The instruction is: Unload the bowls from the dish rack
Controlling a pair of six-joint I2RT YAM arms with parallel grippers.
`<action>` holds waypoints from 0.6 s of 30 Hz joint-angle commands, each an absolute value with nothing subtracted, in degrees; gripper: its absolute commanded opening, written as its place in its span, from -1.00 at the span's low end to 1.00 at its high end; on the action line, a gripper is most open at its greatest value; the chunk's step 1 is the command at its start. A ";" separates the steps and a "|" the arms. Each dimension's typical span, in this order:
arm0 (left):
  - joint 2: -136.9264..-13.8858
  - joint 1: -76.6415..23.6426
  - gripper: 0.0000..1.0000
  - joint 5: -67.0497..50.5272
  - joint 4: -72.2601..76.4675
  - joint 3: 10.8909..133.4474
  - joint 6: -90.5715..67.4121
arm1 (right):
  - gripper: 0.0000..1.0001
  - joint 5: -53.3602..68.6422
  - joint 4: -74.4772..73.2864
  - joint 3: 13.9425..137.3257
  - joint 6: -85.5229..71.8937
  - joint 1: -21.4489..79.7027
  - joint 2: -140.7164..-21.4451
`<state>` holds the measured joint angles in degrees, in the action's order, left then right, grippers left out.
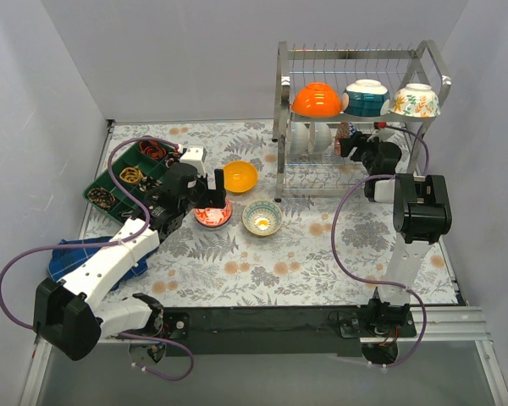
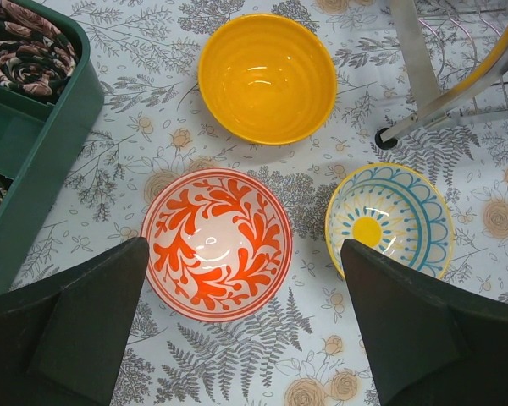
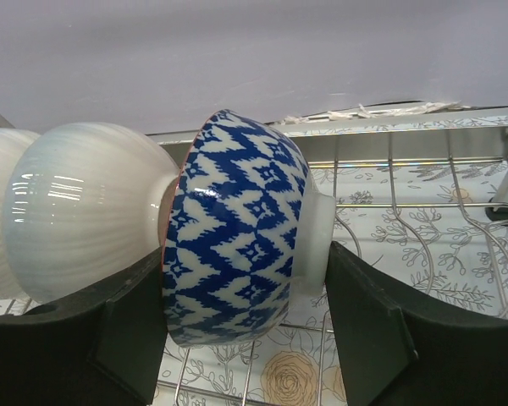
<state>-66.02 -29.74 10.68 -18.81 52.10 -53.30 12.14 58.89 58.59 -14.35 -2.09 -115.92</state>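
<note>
1 glossy blue-zigzag bowl (image 3: pixel 233 228) inside r claw (image 3: pixel 241 288), grip unclear | l claw (image 2: pixel 244 249) wide open, empty

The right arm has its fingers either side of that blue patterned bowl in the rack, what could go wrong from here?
The blue-patterned bowl stands on edge close beside a white ribbed bowl; pulling it out could tip or drag that neighbour. The right gripper spans smooth glazed curves, so the bowl might slip. Lifting high may knock the upper shelf of the dish rack.
</note>
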 commanded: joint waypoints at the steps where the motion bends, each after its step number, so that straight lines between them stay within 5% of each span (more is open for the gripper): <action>1: -65.30 -29.44 0.96 10.63 -18.11 51.59 -52.47 | -0.70 11.69 64.77 57.31 -13.54 -2.02 -111.01; 18: -65.22 -29.18 0.96 10.37 -18.02 51.59 -52.38 | -0.73 5.27 69.34 48.44 -15.55 -1.32 -104.24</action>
